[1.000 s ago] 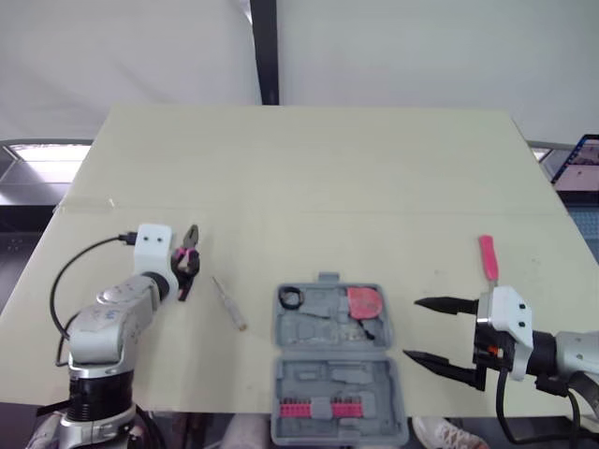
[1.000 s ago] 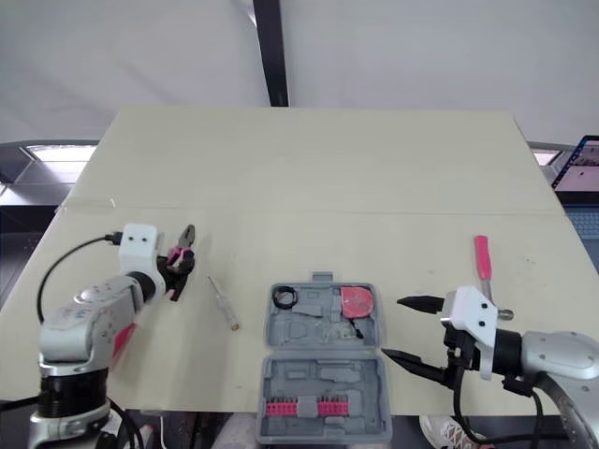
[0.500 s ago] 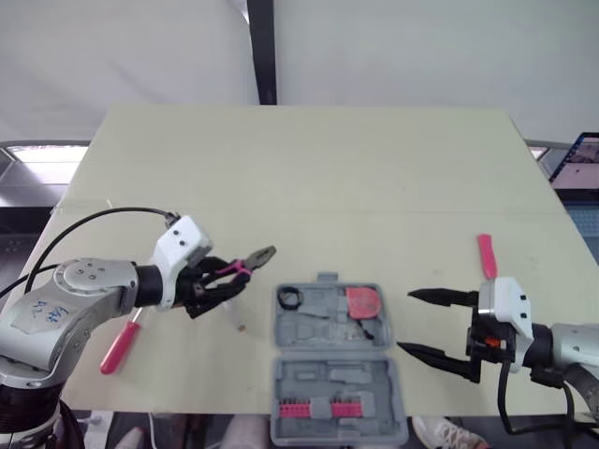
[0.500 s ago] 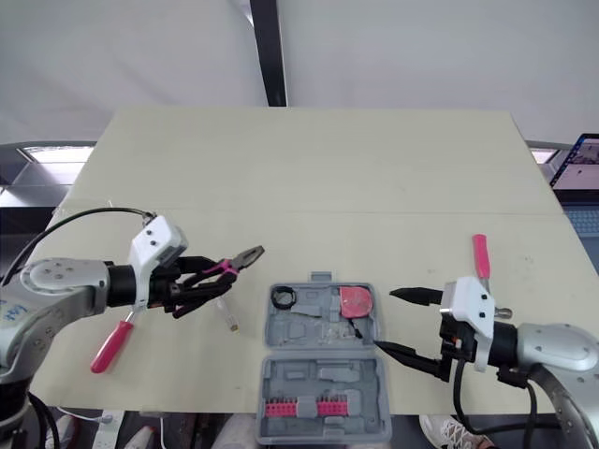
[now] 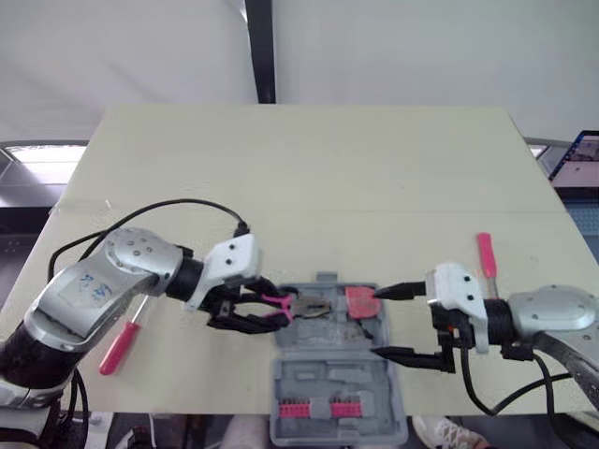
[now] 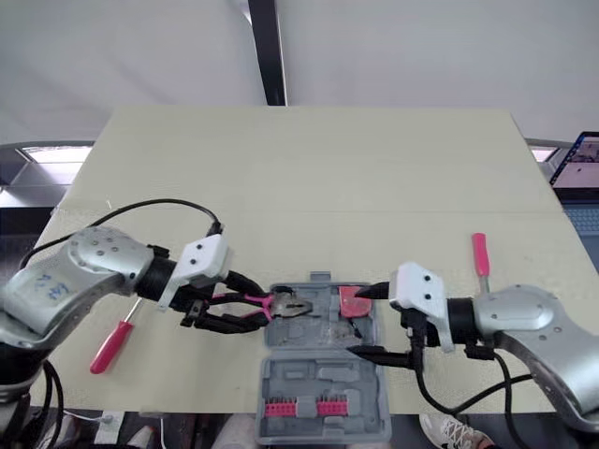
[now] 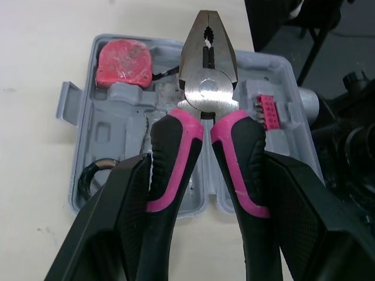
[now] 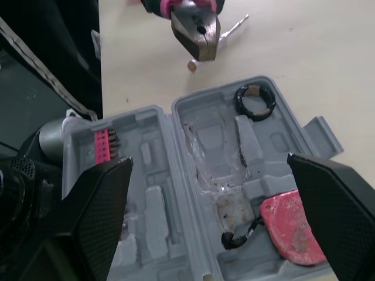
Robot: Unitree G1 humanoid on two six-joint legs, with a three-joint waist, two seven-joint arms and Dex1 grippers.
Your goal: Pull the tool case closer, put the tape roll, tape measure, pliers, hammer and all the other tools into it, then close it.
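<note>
From above, the open tool case (image 5: pixel 332 374) sits at the near edge of the surface (image 5: pixel 374 178). The wrist views add that its half with the row of pink bits (image 8: pixel 104 143) juts out past that edge, over dark floor.

The left arm is bent in from the side, forearm lying low across the surface. Its left end effector (image 5: pixel 264 312) is clenched on the pink handles of the pliers (image 7: pixel 205 99), whose closed nose hangs over the case's far tray, pointing toward the right arm.

The left wrist view shows the red tape measure (image 7: pixel 121 61) already lying in a corner of that tray. The right wrist view shows the black tape roll (image 8: pixel 239 100) in the opposite corner, and a thin metal tool (image 8: pixel 234 26) on the bare surface just outside the case.

The right end effector (image 5: pixel 386 321) reaches in from the other side with its fingers spread wide and nothing between them, one tip by the tape measure, the other over the case's right rim.

A red-handled screwdriver (image 5: pixel 120 344) lies under the left forearm, and a red-handled tool (image 5: pixel 487 254) lies beyond the right wrist. Behind the case the surface runs bare to its far edge.
</note>
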